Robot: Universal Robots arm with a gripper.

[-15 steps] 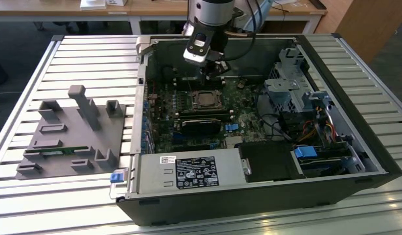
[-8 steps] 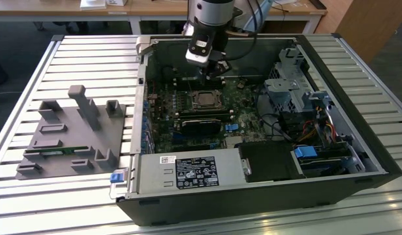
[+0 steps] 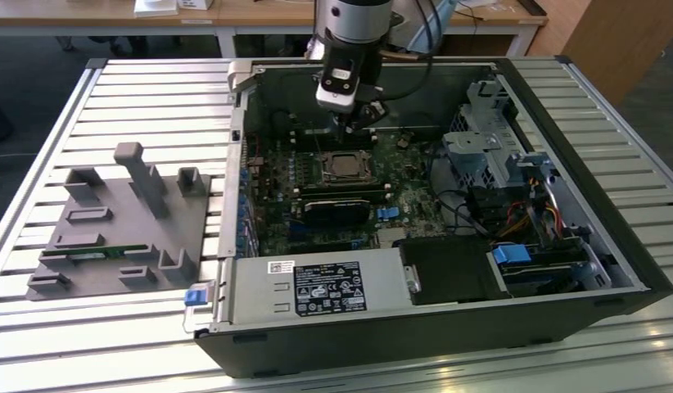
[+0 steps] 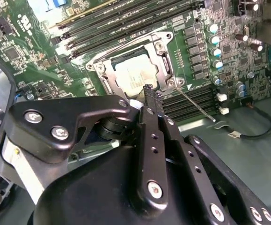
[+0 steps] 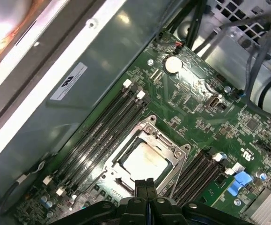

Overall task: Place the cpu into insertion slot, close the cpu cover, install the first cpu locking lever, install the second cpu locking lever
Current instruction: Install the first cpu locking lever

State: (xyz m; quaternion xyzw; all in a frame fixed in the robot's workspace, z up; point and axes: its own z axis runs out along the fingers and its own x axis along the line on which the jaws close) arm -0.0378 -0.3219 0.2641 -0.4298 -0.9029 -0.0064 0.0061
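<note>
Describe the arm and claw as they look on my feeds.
The arm ends in a silver-grey cylindrical wrist with a dark band. Below it sits a pale boxy block, and black cables trail beside it. The claw is matte black: flat linkage bars fastened with silver screws, tapering to two slim, straight fingers.

The cpu (image 3: 343, 166), a pale silver square, lies flat in the black insertion slot (image 5: 125, 151) on the green board, just above the exterior view's centre. The silvery cpu cover (image 4: 162, 55) lies closed, framing its top. One thin locking lever (image 4: 196, 104) slants outward from the socket's corner.
</note>
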